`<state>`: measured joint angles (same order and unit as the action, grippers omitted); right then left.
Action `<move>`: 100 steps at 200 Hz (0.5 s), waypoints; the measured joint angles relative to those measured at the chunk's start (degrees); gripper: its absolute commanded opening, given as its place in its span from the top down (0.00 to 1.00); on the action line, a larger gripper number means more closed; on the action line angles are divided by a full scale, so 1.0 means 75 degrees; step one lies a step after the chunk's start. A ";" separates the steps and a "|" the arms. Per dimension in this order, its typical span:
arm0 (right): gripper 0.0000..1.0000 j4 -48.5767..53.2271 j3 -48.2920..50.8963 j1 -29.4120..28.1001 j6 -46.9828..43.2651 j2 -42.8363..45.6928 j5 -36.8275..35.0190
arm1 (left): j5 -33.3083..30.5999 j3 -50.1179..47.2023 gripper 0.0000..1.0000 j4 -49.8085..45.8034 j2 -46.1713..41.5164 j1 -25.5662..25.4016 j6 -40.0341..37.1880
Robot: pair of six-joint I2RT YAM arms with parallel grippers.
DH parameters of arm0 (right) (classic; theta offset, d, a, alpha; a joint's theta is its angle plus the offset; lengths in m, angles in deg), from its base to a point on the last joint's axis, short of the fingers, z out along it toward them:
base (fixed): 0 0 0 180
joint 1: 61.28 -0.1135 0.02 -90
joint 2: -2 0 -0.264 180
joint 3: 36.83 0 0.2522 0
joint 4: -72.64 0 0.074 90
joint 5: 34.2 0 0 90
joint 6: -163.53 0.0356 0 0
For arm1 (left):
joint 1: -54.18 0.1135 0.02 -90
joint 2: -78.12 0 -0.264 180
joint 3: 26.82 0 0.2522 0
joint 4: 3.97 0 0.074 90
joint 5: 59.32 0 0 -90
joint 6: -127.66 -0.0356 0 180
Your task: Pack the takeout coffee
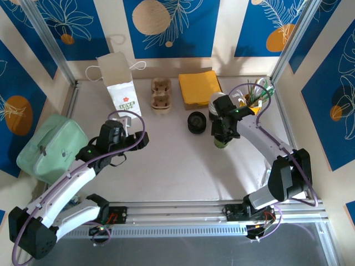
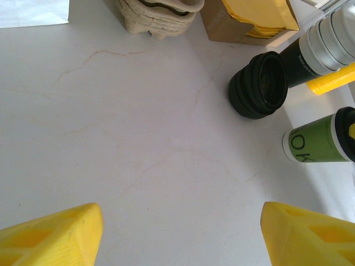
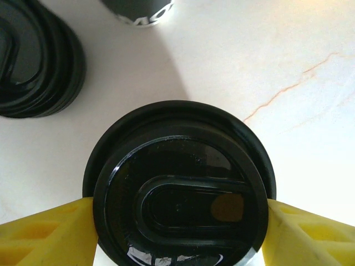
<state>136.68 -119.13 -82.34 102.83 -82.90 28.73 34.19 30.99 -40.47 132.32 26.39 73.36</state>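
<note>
Blue leaf-patterned panels wall a pale marbled table (image 1: 166, 160). Right of centre stands the takeout coffee (image 3: 177, 194), and the right hand (image 3: 178, 224) is part open around it, a yellow finger at each side of its black lid. Just left of the cup lies a stack of loose black lids (image 1: 196, 122). The left hand (image 2: 180, 227) is spread wide and holds nothing, hanging over bare table. A white paper bag (image 1: 121, 83) stands at the back, left of centre.

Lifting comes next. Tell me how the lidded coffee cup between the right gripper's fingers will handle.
The takeout coffee stands tall and narrow, so likely tippy if nudged. Its paper wall probably dents under hard squeeze. The glossy lid may be slippery.
</note>
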 measured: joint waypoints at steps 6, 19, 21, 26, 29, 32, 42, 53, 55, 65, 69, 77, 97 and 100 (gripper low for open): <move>0.30 -0.0009 0.0000 0.0108 -0.0035 0.0000 0.0000 | 0.0012 -0.0006 0.25 0.0003 0.0000 0.0006 0.0000; 0.30 -0.0029 0.0000 0.0361 -0.0067 0.0000 0.0006 | 0.0012 -0.0032 0.25 0.0000 0.0000 0.0006 0.0000; 0.30 -0.0032 0.0000 0.0405 -0.0079 0.0000 0.0009 | 0.0012 -0.0038 0.25 0.0000 0.0000 0.0006 0.0000; 0.30 -0.0032 0.0000 0.0504 -0.0082 0.0000 0.0009 | 0.0012 -0.0052 0.25 -0.0003 0.0000 0.0006 0.0000; 0.30 -0.0038 0.0000 0.0557 -0.0085 0.0000 0.0006 | 0.0012 -0.0058 0.25 0.0000 -0.0003 0.0006 0.0000; 0.30 -0.0041 0.0000 0.0621 -0.0085 0.0000 0.0006 | 0.0012 -0.0067 0.25 -0.0003 -0.0003 0.0006 0.0000; 0.30 -0.0055 0.0000 0.0807 -0.0082 0.0000 0.0006 | 0.0012 -0.0079 0.25 -0.0003 -0.0003 0.0006 0.0000; 0.30 -0.0070 0.0000 0.1023 -0.0082 -0.0003 0.0006 | 0.0012 -0.0082 0.25 0.0000 -0.0003 0.0006 0.0000; 0.30 -0.0076 0.0000 0.1061 -0.0082 -0.0003 0.0006 | 0.0012 -0.0082 0.25 0.0000 -0.0003 0.0006 0.0000; 0.30 -0.0090 0.0000 0.1239 -0.0082 -0.0009 0.0006 | 0.0015 -0.0082 0.25 0.0000 -0.0003 0.0009 0.0000; 0.30 -0.0093 0.0000 0.1297 -0.0082 -0.0009 0.0006 | 0.0020 -0.0085 0.25 0.0000 -0.0003 0.0012 0.0000; 0.30 -0.0114 0.0000 0.1425 -0.0082 -0.0009 0.0006 | 0.0044 -0.0085 0.25 0.0003 -0.0003 0.0020 0.0000; 0.29 -0.0178 0.0000 0.1725 -0.0082 -0.0015 0.0006 | 0.0082 -0.0085 0.25 0.0064 0.0003 0.0026 0.0003; 0.29 -0.0187 0.0000 0.1769 -0.0082 -0.0020 0.0006 | 0.0096 -0.0085 0.25 0.0079 0.0003 0.0026 0.0003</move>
<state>135.29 -119.13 -69.07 102.22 -83.05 28.77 34.91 30.36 -39.88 132.34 26.58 73.38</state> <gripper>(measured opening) 0.706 0.749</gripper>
